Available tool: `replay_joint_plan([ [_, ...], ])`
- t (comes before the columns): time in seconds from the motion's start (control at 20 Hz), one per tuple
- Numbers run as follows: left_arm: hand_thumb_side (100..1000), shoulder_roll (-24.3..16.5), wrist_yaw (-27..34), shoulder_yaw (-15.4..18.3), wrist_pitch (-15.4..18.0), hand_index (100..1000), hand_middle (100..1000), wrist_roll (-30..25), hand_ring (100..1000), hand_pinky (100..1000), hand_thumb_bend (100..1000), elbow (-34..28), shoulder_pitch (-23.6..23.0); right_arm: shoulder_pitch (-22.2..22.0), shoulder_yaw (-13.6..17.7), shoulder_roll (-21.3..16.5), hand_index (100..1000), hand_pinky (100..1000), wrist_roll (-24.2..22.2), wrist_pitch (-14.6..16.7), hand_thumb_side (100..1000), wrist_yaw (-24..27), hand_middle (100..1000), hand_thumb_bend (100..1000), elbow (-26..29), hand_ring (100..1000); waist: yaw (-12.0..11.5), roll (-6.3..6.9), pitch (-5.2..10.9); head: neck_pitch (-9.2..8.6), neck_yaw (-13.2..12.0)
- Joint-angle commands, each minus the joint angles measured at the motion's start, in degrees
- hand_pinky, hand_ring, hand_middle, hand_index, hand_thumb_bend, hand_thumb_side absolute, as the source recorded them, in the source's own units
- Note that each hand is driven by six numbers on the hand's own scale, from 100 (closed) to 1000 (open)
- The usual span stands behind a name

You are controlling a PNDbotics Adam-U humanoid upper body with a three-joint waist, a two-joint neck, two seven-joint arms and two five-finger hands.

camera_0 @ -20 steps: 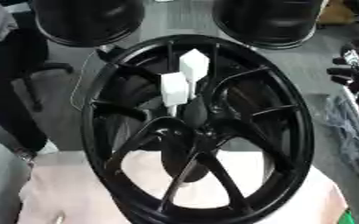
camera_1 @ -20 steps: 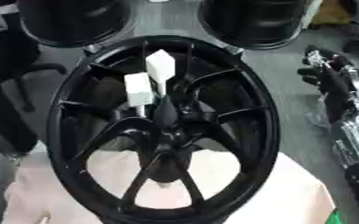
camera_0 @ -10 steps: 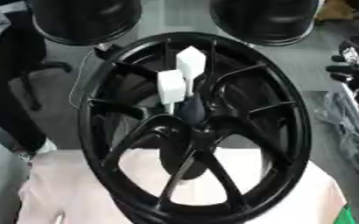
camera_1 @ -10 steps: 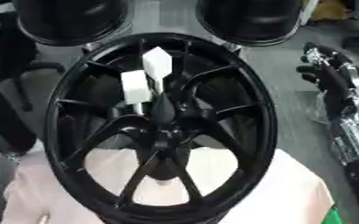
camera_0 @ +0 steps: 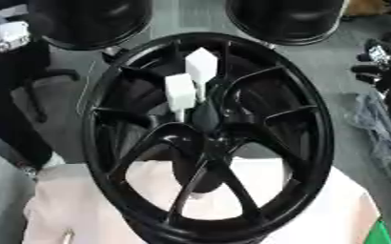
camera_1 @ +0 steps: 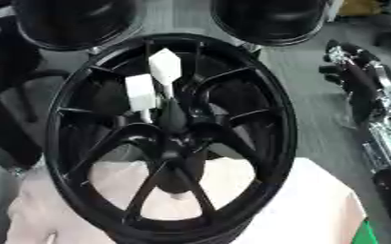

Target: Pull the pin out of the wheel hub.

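Black wheel hub (camera_0: pixel 207 138) standing on pale worktop (camera_1: pixel 315 209), two white-headed pins (camera_0: pixel 180 93) (camera_0: pixel 201 64) seated near its centre, toward 12 o'clock. Right arm visible at 3 o'clock edge, right hand (camera_1: pixel 342 62) too dark to judge as wide or narrow; left hand just entering at top left. Pull apparently not begun; next likely a reach between spokes to pinch a pin. Open room only at 3 o'clock; more rims (camera_1: pixel 274 19) crowding 12.

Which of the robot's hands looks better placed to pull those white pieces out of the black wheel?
Probably the left: the right arm stays still, beside the wheel, its hand unclear. The left hand is just coming into view. The white pins stand nearer the wheel's left, but it's a cautious call.
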State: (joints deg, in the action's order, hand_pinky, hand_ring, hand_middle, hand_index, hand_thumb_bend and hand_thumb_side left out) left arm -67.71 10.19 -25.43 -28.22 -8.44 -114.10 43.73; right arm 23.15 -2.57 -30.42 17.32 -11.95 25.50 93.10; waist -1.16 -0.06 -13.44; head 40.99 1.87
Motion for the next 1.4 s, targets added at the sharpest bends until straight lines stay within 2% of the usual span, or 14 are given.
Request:
replay_joint_plan([
  [0.05,508,0.9,-1.0,-3.4,-1.8,803,745,-2.7,774,815,494,-0.5,3.6,0.4,0.1,-1.9,818,815,-0.1,-0.1,475,-0.3,655,193,0.8,688,-0.1,0.11,1.51,0.28,1.2],
  [0.3,556,5.9,-1.5,-8.7,-6.2,841,749,-7.2,775,811,511,-0.5,10.9,-0.2,0.2,-1.9,817,816,0.0,-0.1,476,-0.2,655,196,0.7,687,-0.4,0.30,1.62,0.38,2.3],
  [0.6,562,10.8,-2.8,-12.8,-11.6,867,778,-12.6,792,823,525,0.2,17.2,-0.4,0.2,-1.9,817,815,0.0,0.0,476,-0.2,655,198,0.5,687,-1.0,0.52,1.52,0.56,2.4],
  [0.95,571,16.2,-7.1,-15.3,-17.7,866,795,-19.1,809,840,562,3.0,21.8,-0.5,0.1,-1.6,817,814,-0.1,0.0,478,-0.2,654,198,0.4,687,-1.6,0.62,1.32,0.70,2.3],
  [1.4,548,21.0,-14.0,-15.7,-18.4,834,787,-27.5,800,832,547,7.3,24.4,-0.5,0.0,-1.3,817,814,-0.2,0.1,479,-0.2,654,200,0.3,687,-1.7,0.71,0.88,0.31,1.9],
])
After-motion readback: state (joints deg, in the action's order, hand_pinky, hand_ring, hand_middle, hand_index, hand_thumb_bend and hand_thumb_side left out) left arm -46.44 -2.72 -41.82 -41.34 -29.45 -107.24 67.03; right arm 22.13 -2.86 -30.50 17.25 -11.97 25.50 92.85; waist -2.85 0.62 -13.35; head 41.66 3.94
